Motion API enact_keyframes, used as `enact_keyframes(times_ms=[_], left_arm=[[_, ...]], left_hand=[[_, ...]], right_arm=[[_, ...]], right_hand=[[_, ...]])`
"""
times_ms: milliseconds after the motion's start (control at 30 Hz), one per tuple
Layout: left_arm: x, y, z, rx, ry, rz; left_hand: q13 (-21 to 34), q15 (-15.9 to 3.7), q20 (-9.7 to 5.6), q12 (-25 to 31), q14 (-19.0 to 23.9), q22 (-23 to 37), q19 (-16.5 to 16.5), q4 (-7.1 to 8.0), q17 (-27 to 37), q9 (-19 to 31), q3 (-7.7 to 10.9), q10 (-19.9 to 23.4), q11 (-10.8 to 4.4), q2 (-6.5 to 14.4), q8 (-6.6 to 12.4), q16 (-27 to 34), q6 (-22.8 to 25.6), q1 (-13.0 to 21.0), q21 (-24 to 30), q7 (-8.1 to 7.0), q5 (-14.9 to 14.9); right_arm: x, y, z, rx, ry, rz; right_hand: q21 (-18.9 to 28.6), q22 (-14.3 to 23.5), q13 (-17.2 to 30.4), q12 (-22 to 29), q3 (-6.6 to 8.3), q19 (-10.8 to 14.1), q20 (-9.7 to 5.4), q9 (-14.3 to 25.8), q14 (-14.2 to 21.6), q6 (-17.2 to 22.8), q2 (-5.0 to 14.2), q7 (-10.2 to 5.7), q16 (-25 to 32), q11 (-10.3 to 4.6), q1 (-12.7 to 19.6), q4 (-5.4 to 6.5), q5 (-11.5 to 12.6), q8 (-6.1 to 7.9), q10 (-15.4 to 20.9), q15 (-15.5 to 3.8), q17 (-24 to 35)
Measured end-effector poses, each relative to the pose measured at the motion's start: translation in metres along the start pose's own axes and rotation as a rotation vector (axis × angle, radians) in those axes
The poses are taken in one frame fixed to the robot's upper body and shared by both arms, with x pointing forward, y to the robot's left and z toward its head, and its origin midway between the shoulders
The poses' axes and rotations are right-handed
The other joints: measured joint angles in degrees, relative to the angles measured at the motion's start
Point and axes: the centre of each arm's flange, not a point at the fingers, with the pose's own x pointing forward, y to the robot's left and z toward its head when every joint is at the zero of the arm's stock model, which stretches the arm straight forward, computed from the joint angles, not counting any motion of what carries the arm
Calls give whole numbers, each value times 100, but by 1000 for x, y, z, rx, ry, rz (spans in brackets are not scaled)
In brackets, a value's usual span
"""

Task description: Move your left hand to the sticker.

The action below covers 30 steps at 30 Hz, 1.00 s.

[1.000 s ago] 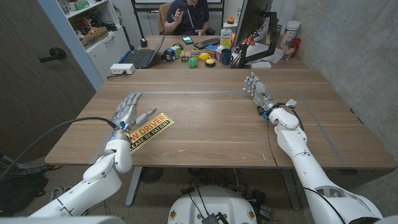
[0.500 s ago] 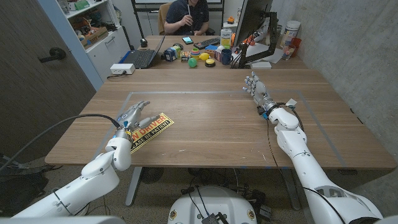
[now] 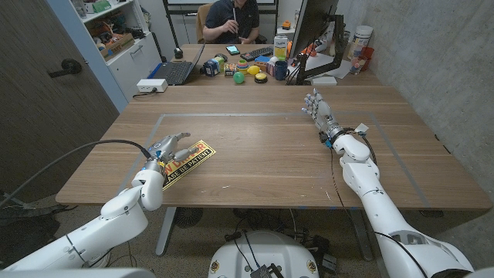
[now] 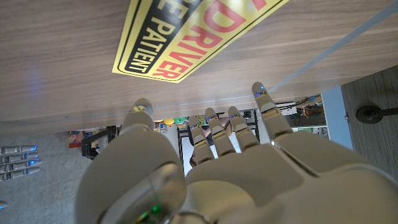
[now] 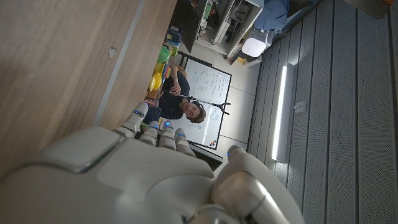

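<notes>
Yellow sticker point(image 3: 186, 163) lies just beyond my left hand point(image 3: 165, 149) (fingers spread, gripping nothing), thumb over it.

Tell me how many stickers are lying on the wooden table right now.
1. The yellow and black sticker lies on the wooden table near its front left side, with the left hand over its near end. Part of it is hidden under that hand.

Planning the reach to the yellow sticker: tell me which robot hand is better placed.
Left. The left robot hand is already at the near end of the yellow sticker; the right robot hand stands far across the table.
</notes>
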Motion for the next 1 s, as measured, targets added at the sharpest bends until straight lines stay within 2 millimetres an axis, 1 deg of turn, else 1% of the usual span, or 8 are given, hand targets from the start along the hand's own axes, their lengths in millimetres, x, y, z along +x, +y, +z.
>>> enact_keyframes(times_ms=[133,233,300,400,467,633,733,1000], left_arm=[[0,1,1,2,0,-2],[-1,1,1,4,2,-4],[-1,1,1,5,1,-5],[-1,2,1,6,1,-5],[-1,2,1,5,5,-7],[-1,2,0,2,10,-16],[-1,2,0,-2,12,-23],[-1,2,0,-6,14,-31]], left_hand=[[0,-1,-43,0,162,0,37,24,7,0,24,288,-106,23,0,0,160,23,0,1,0],[0,2,-90,0,203,0,83,24,7,0,24,372,-73,23,0,0,244,23,0,5,0],[0,16,-128,-69,221,0,121,8,7,0,40,307,-8,1,0,-21,316,45,0,13,-1],[9,-12,-177,-134,249,0,171,19,7,0,65,244,25,25,0,-43,375,69,0,13,-27],[17,-12,-165,-141,249,0,229,25,7,1,70,244,25,22,0,-43,405,83,0,2,-27],[16,-12,-239,-184,249,0,319,24,7,1,117,245,27,70,0,-87,456,159,0,12,-27],[16,-12,-299,-206,249,-1,378,8,6,1,134,216,57,83,0,-87,487,173,0,-19,-27],[16,-12,-297,-228,249,-1,376,32,6,1,158,216,57,117,0,-87,518,206,0,12,-27]], right_arm=[[0,0,0,1,-3,-5],[0,0,0,2,-4,-10],[-1,0,0,2,-4,-13],[-1,0,2,3,-9,-17],[-1,0,4,3,-14,-20],[-2,1,5,4,-18,-25],[-3,1,6,5,-19,-28],[-4,1,7,7,-19,-32]], right_hand=[[0,0,0,0,-7,0,0,0,0,-31,0,-31,0,0,0,-7,23,0,0,0,0],[-22,0,0,0,-7,0,0,0,0,-62,0,-2,0,-21,0,-7,22,0,-22,0,0],[-22,0,0,0,-7,0,0,0,-1,-69,0,-8,0,-21,0,-7,22,0,-22,0,0],[-22,0,0,0,-7,0,0,0,-1,-82,0,-21,0,-21,0,-7,22,0,-22,0,0],[-22,0,0,0,-7,0,0,0,-1,-82,0,-21,0,-21,0,-7,22,0,-22,0,0],[-44,0,0,0,-6,0,0,0,-1,-82,0,-21,0,-21,0,-7,22,0,-22,0,0],[-44,0,0,0,-6,0,0,0,-1,-82,0,-21,0,-21,0,-7,22,0,-22,0,0],[-44,0,0,0,-6,-1,0,0,-1,-102,0,-41,0,-21,0,-7,21,0,-22,0,0]])
